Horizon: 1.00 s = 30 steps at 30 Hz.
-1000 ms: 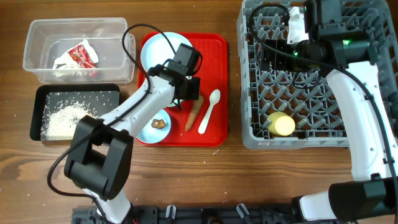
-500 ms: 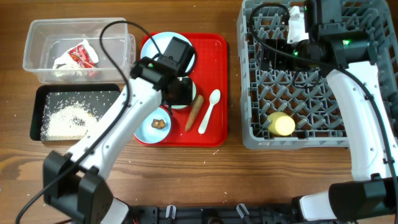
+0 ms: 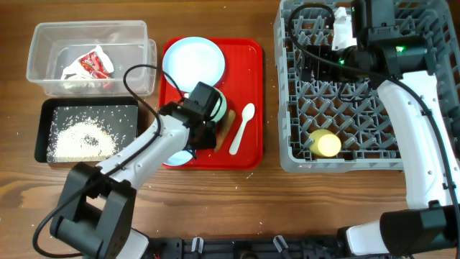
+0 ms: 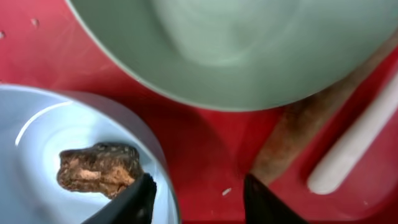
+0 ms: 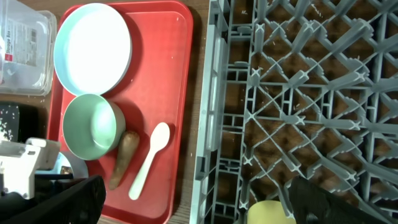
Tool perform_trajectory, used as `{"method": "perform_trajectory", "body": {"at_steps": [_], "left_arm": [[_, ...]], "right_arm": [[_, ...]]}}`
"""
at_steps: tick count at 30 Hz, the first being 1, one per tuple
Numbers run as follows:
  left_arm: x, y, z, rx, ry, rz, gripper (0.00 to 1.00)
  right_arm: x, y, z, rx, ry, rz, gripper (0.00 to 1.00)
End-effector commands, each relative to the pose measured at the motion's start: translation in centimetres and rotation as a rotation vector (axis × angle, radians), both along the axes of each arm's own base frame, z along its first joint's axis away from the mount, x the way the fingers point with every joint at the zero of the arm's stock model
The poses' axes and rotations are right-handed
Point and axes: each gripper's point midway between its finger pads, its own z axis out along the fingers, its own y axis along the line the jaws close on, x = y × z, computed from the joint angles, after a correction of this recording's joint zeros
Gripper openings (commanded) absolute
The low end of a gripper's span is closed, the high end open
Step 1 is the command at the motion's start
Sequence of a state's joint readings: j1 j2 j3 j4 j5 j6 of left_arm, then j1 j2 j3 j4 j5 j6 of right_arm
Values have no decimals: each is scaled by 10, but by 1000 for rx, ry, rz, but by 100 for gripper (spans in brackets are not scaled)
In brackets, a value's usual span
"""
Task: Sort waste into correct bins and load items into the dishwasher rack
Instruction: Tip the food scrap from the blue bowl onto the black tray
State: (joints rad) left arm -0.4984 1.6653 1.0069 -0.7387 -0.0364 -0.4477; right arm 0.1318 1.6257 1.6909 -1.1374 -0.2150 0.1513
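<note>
My left gripper (image 3: 198, 137) is open and low over the small light-blue bowl (image 4: 37, 143). One finger (image 4: 138, 200) is inside the bowl's rim beside the brown food lump (image 4: 96, 168). The other finger (image 4: 267, 202) is over the red tray by the carrot-shaped stick (image 4: 292, 134). The pale-green bowl (image 4: 236, 50) sits just beyond, with the white spoon (image 3: 242, 128) to its right. The light-blue plate (image 3: 192, 61) lies at the tray's back. My right gripper (image 3: 316, 56) hangs open and empty above the grey rack (image 3: 359, 86), which holds the yellow cup (image 3: 325, 144).
The clear tub (image 3: 43, 79) at the back left holds the red-and-white wrapper (image 3: 90, 63). The black tray (image 3: 43, 115) in front of it holds white rice grains (image 3: 75, 140). The red serving tray (image 3: 248, 72) lies between the bins and the rack. A few grains dot the wood.
My left gripper has moved from over the plate and green bowl toward the table's front, down to the small blue bowl. The plate now shows fully. The right arm has not moved.
</note>
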Motion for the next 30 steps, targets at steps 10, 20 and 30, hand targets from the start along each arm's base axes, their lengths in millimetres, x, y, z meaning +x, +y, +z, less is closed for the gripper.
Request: {"method": "perform_trajectory", "body": {"at_steps": [10,20,30], "left_arm": [[-6,3,0,-12,-15,34,4],[20,45,145,-388,-265,149,4],[55,191,157,-868,-439,321,4]], "right_arm": [[2,-3,-1,-21,-6,10,96],[5,-2,1,-18,-22,9,96],[5,-2,1,-18,-21,9,96]]}}
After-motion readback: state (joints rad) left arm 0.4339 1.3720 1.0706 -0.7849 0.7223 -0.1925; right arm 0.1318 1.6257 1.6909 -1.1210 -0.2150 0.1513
